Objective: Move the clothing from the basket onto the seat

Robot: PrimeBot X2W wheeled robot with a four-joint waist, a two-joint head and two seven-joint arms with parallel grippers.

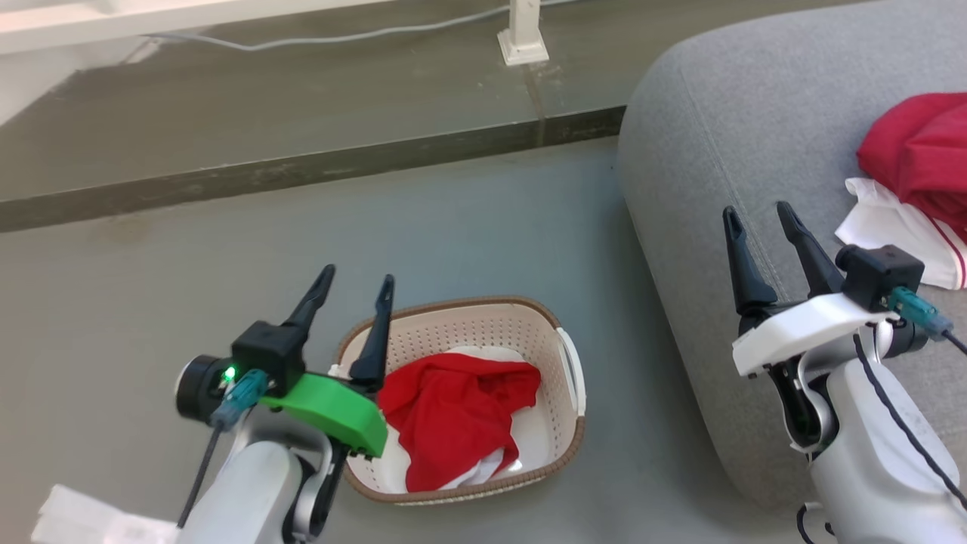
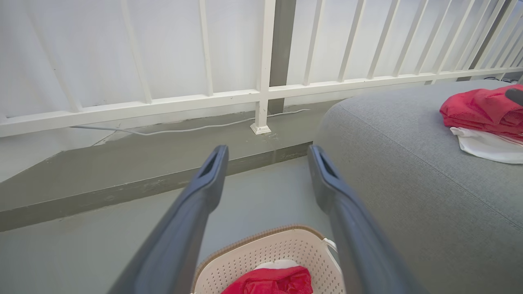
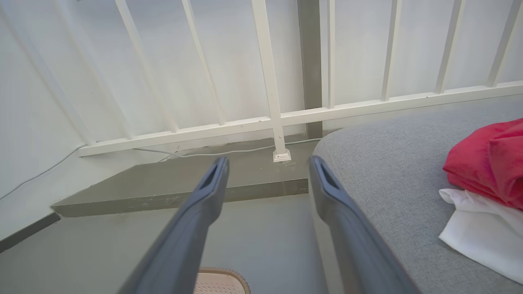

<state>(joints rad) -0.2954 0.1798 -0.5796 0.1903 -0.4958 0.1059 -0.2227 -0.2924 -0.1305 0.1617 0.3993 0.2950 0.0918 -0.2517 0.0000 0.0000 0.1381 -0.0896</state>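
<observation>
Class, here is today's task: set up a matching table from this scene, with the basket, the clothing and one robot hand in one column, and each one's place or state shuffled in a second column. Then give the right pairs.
Column A
1. basket
2. red garment
3. clothing pile
4. left hand

Column B
a. lies on the grey seat
b. open, holding nothing
c. stands on the floor
d. lies inside the basket

Pairs: 1-c, 2-d, 3-a, 4-b
</observation>
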